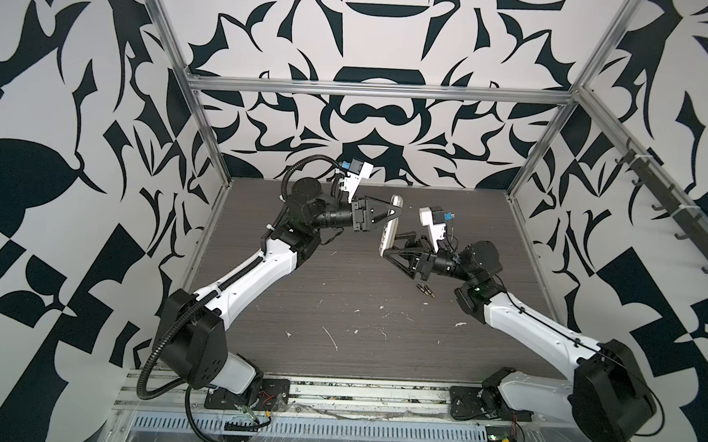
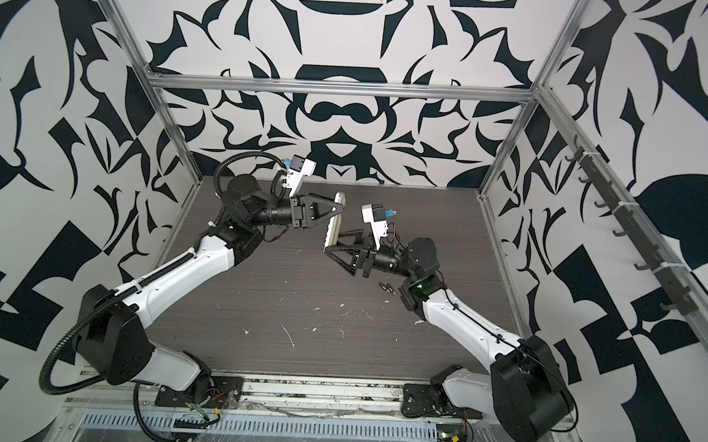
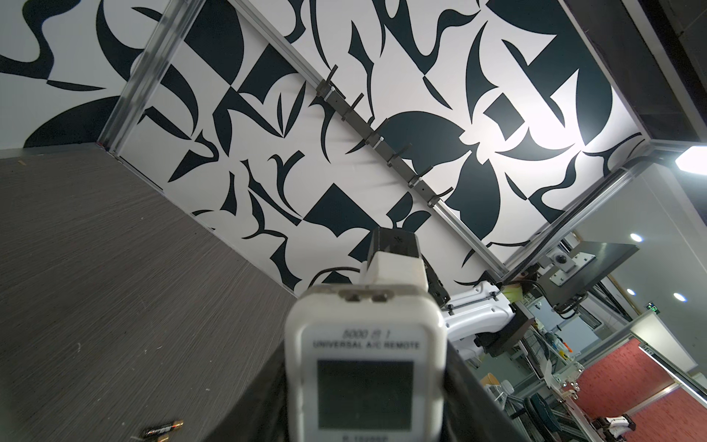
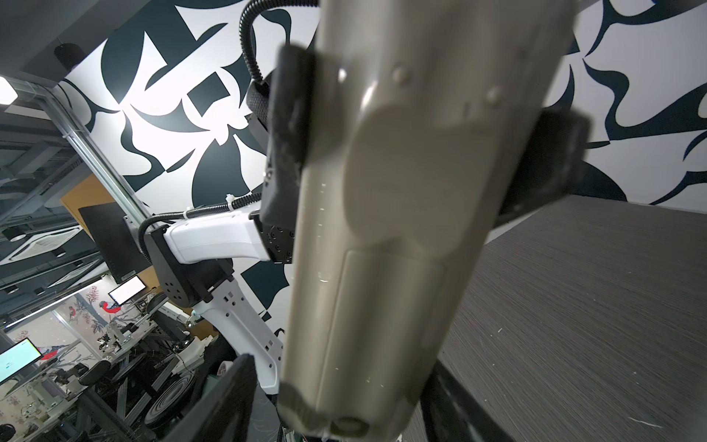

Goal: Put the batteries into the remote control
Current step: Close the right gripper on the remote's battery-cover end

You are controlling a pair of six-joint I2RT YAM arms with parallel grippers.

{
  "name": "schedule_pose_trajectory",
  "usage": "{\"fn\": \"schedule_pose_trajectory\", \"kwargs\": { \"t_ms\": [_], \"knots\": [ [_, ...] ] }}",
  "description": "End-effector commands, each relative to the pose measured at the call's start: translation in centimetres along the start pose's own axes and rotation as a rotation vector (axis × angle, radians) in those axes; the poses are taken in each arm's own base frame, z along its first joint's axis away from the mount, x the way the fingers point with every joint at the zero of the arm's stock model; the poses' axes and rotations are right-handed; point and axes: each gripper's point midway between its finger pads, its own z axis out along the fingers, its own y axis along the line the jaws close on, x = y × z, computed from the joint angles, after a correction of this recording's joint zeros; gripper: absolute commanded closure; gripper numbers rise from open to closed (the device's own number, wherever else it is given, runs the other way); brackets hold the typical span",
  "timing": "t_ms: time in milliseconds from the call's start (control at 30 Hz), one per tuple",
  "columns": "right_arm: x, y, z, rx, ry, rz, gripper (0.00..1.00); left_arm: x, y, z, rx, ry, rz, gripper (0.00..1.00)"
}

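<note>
The remote control (image 1: 388, 234) is up in the air, standing nearly on end, clear of the worktop (image 1: 338, 321). The left gripper (image 1: 397, 212) has its fingers (image 4: 289, 114) clamped across the remote's sides toward the screen (image 3: 365, 394) end, so that's a firm hold.

Down at the remote's lower end sits the right gripper (image 1: 387, 249). Its fingers (image 4: 229, 398) straddle that end fairly wide, with a gap showing on one side, so there's no grip there that I can see.

And the batteries (image 1: 425, 291)? Both lie side by side on the worktop, below the remote's lower end and apart from it, untouched.

The remote's back panel (image 4: 390, 325) looks shut, though it's blurred. I'd call this early days: the remote is lifted, but opening the compartment and seating both batteries are all left to do.
</note>
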Motion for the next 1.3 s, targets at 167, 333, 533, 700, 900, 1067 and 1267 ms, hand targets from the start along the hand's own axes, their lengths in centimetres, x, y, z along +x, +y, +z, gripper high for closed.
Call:
{"fn": "schedule_pose_trajectory", "kwargs": {
  "t_ms": [167, 333, 533, 700, 900, 1067, 1267],
  "knots": [
    [-2.2, 2.3, 0.3, -0.064, -0.046, -0.095, 0.34, -0.9, -1.2, -0.1, 0.039, -0.018, 0.03, 0.64],
    [-2.4, 2.2, 0.3, -0.056, -0.058, -0.095, 0.29, -0.8, -0.9, 0.0, 0.037, -0.016, 0.024, 0.64],
    [-2.5, 1.7, 0.4, -0.041, -0.07, -0.087, 0.29, -0.7, -0.5, 0.0, 0.031, -0.017, 0.019, 0.64],
    [-2.4, 1.0, 0.5, -0.024, -0.07, -0.068, 0.3, -0.5, -0.4, 0.0, 0.029, -0.016, 0.013, 0.64],
    [-2.5, 0.6, 0.6, -0.017, -0.076, -0.061, 0.3, -0.3, -0.1, 0.0, 0.026, -0.014, 0.008, 0.64],
    [-2.5, 0.5, 0.7, -0.017, -0.078, -0.057, 0.33, -0.2, 0.3, 0.0, 0.017, -0.013, 0.001, 0.64],
    [-2.4, 0.1, 0.8, -0.019, -0.079, -0.039, 0.42, 0.2, 1.0, 0.0, 0.003, -0.011, -0.007, 0.64]
  ]
}}
